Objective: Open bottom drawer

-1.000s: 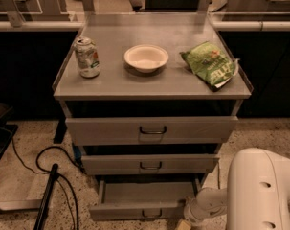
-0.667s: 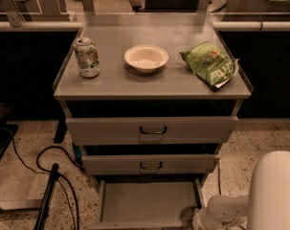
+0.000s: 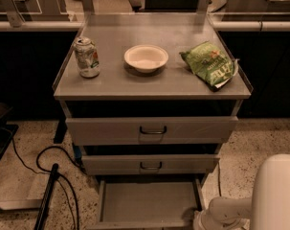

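Gripper [image 3: 201, 219] at 5 o'clock of the frame, low at the bottom edge, under the bulky white robot arm [image 3: 278, 190]. It is mostly hidden, so cannot tell if it's open or closed, or holding anything.

Bottom drawer of the grey metal cabinet, flat grey tray [image 3: 149, 202], sits at 6 o'clock of the frame, under the middle grey drawer with a small dark handle [image 3: 150, 165]. It is pulled well out, bare floor showing, nothing inside. Its handle isn't in view.

Key relation: the drawer lies at 9 o'clock from the gripper, its right front corner just beside it; contact not clear. The drawer front's long axis runs 9 to 3, and it slides along 12 to 6, toward the camera. Any further pull goes to 6 o'clock. Task looks close to done.

On top, untouched: silver drink can [image 3: 87, 56] at 10 o'clock, white round bowl [image 3: 146, 58] at 12, green crinkled chip bag [image 3: 209, 65] at 2.
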{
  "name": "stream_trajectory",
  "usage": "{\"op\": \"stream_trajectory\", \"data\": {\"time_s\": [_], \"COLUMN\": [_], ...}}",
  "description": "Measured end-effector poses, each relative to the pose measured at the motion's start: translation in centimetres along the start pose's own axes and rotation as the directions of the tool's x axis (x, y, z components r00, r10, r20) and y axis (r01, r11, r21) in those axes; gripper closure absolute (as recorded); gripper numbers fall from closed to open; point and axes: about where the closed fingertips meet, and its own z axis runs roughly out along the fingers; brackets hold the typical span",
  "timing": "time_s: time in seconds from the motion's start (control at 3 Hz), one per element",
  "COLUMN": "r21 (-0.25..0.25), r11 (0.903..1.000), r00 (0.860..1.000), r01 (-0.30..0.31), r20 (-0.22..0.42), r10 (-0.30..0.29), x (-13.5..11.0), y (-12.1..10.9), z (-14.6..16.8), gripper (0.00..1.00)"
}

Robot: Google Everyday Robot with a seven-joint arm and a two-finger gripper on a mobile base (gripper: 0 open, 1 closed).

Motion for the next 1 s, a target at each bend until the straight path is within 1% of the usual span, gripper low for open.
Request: {"op": "stream_trajectory", "data": {"time_s": [0.33, 0.67, 1.0], "r21": [-0.028, -0.042, -0.051], "r11": [0.9995, 0.9988, 0.9983], "r00": [1.000, 0.999, 0.998], "r01": [-0.016, -0.026, -0.029], "r20": [-0.019, -0.049, -0.062], "r10": [0.015, 0.024, 0.026], "x": [1.6, 2.9, 3.5], "y": [0.9, 1.7, 1.9], "z": [0.5, 1.4, 2.1], "gripper": [0.00, 0.00, 0.00]}}
